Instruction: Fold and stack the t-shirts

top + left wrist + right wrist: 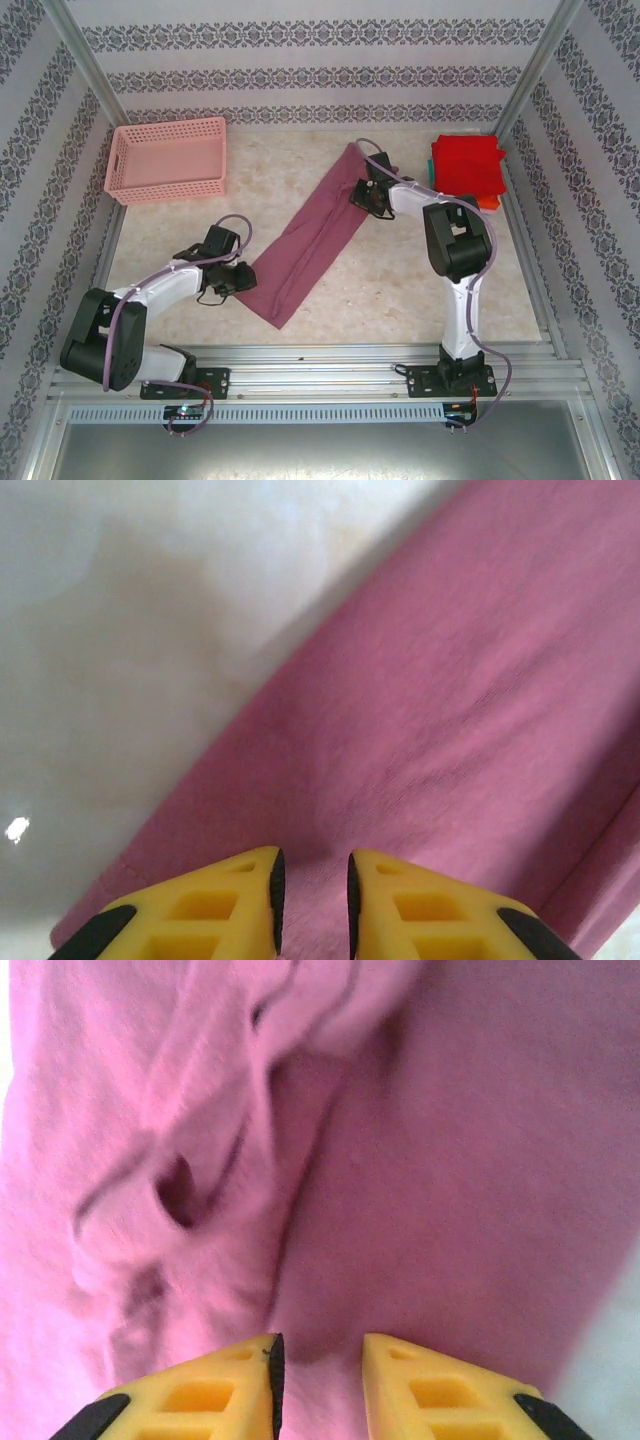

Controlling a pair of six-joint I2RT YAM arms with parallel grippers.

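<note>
While the maroon t-shirt (305,240) lies folded into a long strip running diagonally across the worktop (400,290), the left gripper (238,282) sits at the strip's near-left end and the right gripper (363,195) at its far-right end. From the left wrist, the yellow fingers (225,905) stand narrowly apart over flat cloth. From the right wrist, the gap is a little wider, above bunched, creased fabric. Whether either gripper actually pinches the cloth I cannot tell. A folded red t-shirt (468,163) tops a stack in the far-right corner, with an orange edge (488,205) and a teal edge (432,172) showing beneath it. The pink basket (170,127) stands far left, well apart from the strip.
</note>
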